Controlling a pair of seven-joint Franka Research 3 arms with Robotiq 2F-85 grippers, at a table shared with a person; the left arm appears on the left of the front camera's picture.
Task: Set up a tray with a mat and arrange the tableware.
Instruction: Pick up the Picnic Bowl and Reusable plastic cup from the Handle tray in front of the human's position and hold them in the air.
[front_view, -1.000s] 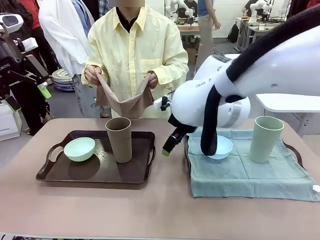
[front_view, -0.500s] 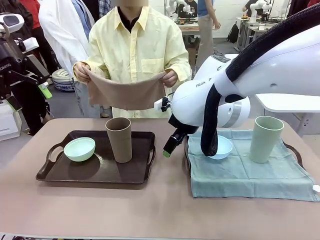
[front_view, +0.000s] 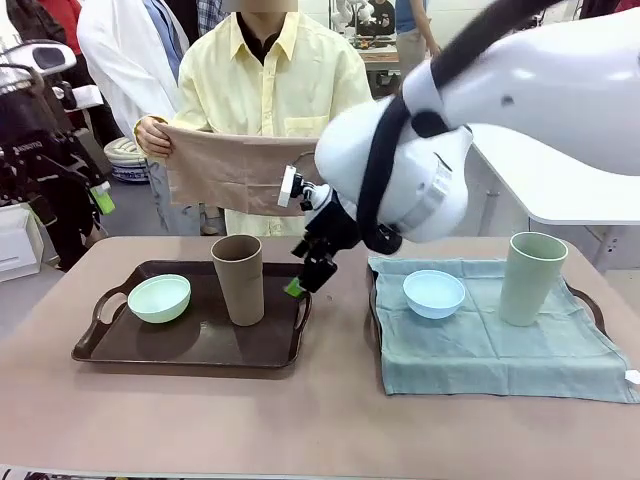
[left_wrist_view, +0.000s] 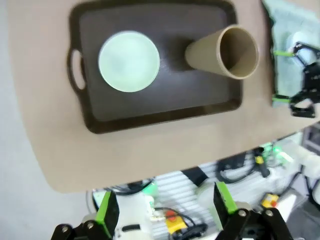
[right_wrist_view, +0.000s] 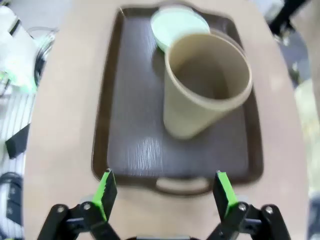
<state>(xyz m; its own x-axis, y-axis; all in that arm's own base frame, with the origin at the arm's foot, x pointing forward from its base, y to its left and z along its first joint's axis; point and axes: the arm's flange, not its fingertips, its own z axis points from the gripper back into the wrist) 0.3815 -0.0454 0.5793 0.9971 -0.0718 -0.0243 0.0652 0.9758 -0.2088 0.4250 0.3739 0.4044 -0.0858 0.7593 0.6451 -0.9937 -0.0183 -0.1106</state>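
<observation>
Brown tumbler (right_wrist_view: 205, 85) stands upright on the dark tray (right_wrist_view: 135, 150), just ahead of our right fingers (right_wrist_view: 106, 192), which are spread wide and empty. The mint bowl (right_wrist_view: 180, 25) sits beyond it. Our left fingers (left_wrist_view: 223, 202), also spread and empty, hang well apart from that tray. On the right fingers' other side, the light blue bowl (front_view: 434, 293) and pale green tumbler (front_view: 533, 277) rest on the green mat (front_view: 480, 350). Across the tabletop (front_view: 320, 420), a person (front_view: 270, 80) holds a brown mat (front_view: 240, 170) stretched out.

Tan table (front_view: 300, 420); white table (front_view: 585, 207) behind, right; white coat (front_view: 120, 60) far left.
</observation>
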